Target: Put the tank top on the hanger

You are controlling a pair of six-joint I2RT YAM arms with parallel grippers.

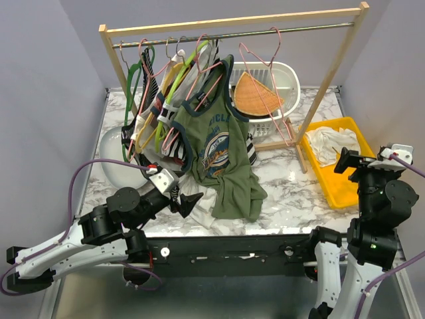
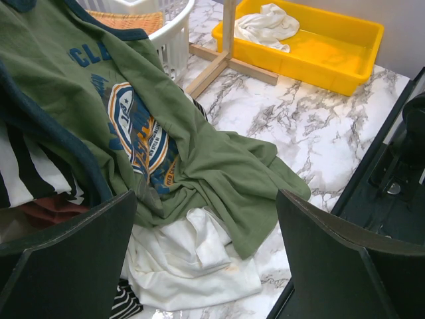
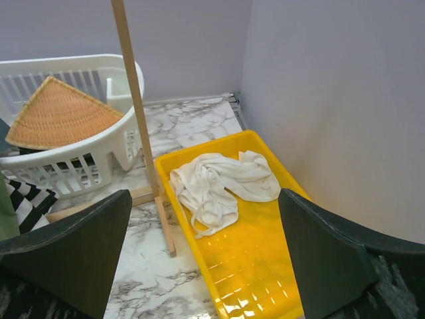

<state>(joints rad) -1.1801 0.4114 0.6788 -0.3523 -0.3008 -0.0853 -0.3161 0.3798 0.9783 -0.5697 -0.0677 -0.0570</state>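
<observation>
The white tank top (image 1: 330,143) lies crumpled in a yellow tray (image 1: 339,189) at the right, its narrow straps showing in the right wrist view (image 3: 222,183). An empty pink wire hanger (image 1: 285,133) hangs on the rail in front of the white basket. My right gripper (image 1: 352,161) is open and empty, above the tray's near end (image 3: 206,259). My left gripper (image 1: 192,201) is open and empty, at the front left (image 2: 206,266). It faces a second white cloth (image 2: 192,259) that lies partly under the olive-green top (image 2: 199,133).
A wooden rack (image 1: 232,23) holds several hangers and clothes at its left end, with the green top (image 1: 222,159) draping onto the table. A white basket (image 1: 279,80) with an orange wicker piece stands behind. The rack's right leg (image 1: 325,86) stands beside the tray.
</observation>
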